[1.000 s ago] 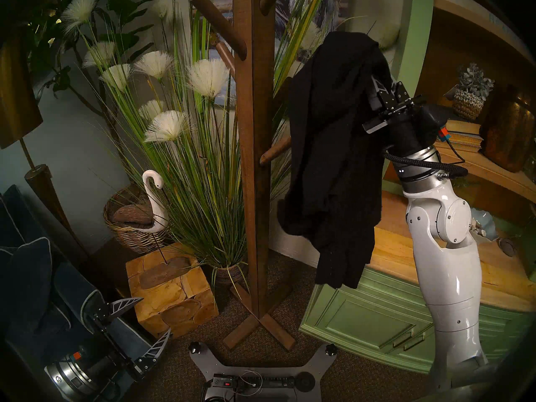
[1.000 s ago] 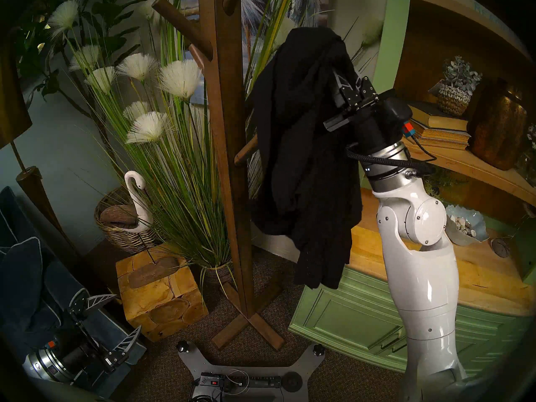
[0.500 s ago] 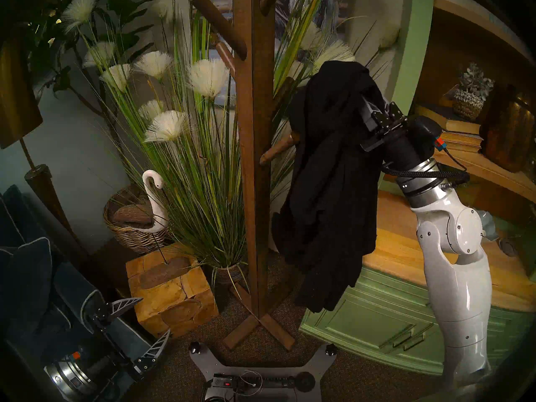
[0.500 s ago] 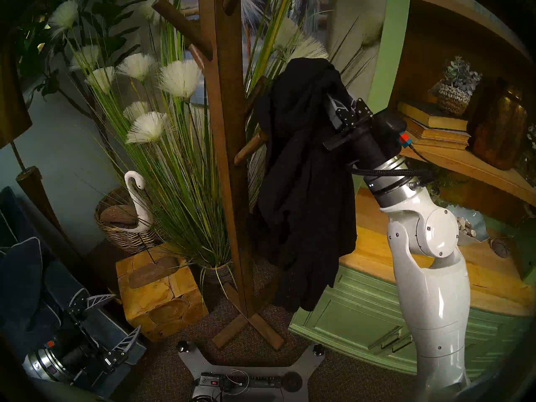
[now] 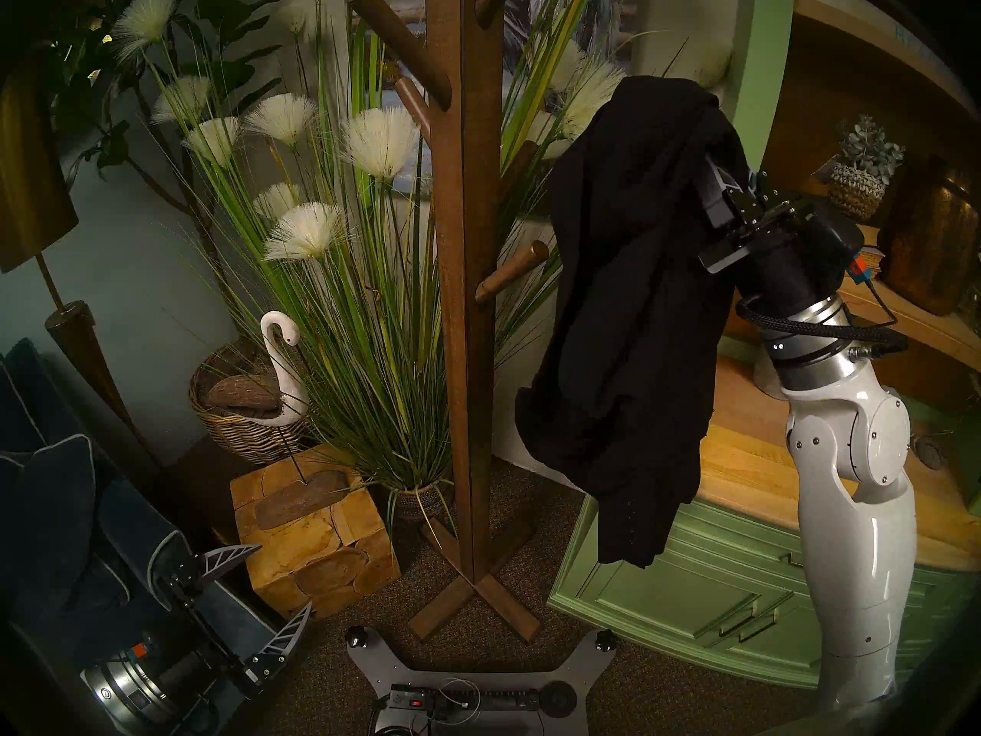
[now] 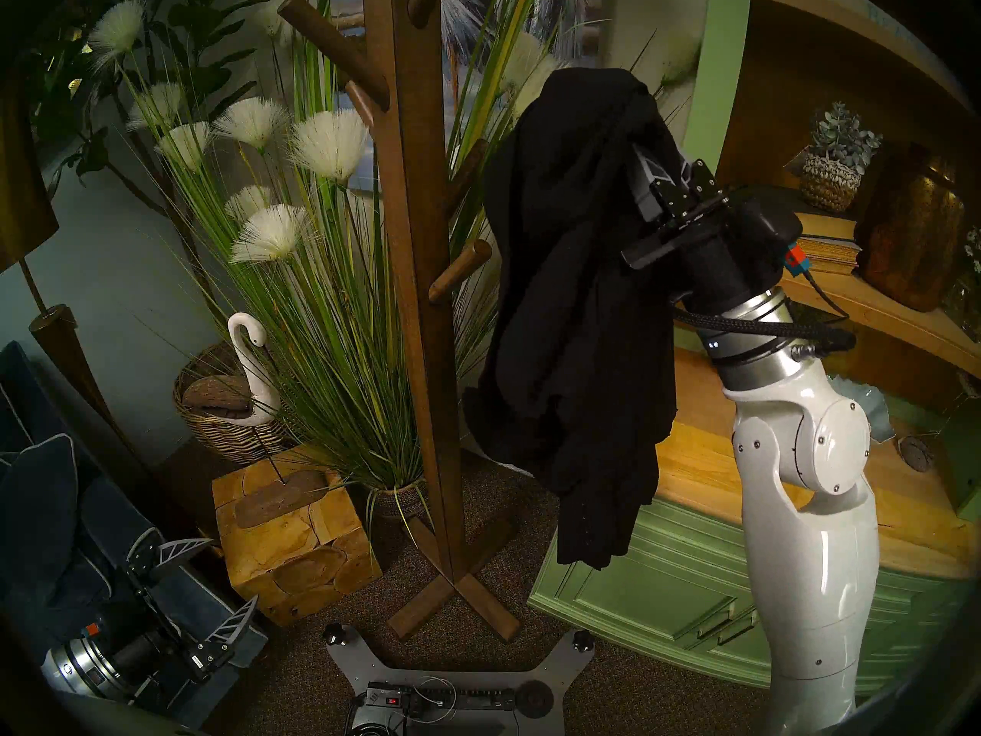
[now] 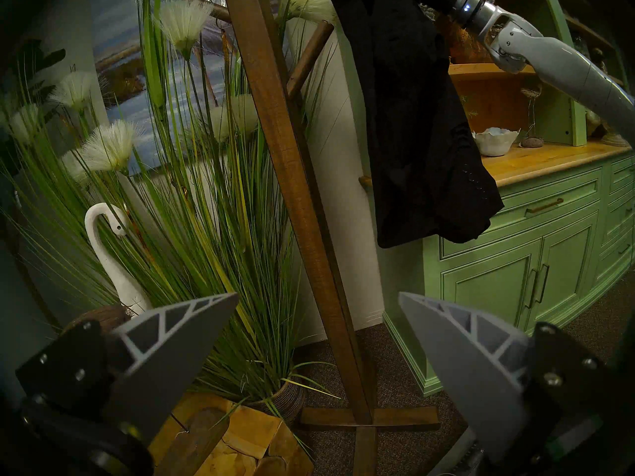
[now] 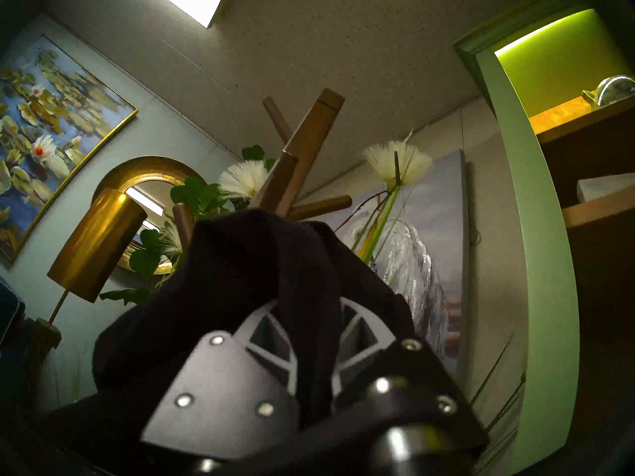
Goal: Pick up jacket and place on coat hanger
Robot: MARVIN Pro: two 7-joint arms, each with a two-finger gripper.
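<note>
The black jacket (image 5: 626,305) hangs limp from my right gripper (image 5: 714,180), which is shut on its top folds; the fingertips are buried in the fabric. It also shows in the other views (image 6: 573,305) (image 7: 419,121) (image 8: 240,276). The brown wooden coat stand (image 5: 459,294) stands to the jacket's left. Its low right peg (image 5: 512,270) is bare, just left of the jacket. The jacket rests on no peg. My left gripper (image 5: 284,575) is open and empty, low at the left by the blue cushion.
A green cabinet (image 5: 690,586) with a wooden top stands under and behind the jacket. Tall grass with white plumes (image 5: 366,273) crowds the stand's left and back. A wooden block (image 5: 313,538) with a swan figure and a brass floor lamp (image 5: 32,188) are at left.
My right gripper first dropped the jacket down against the stand's low right peg. It has since moved it right, so the peg now shows bare. The left arm has not moved.
</note>
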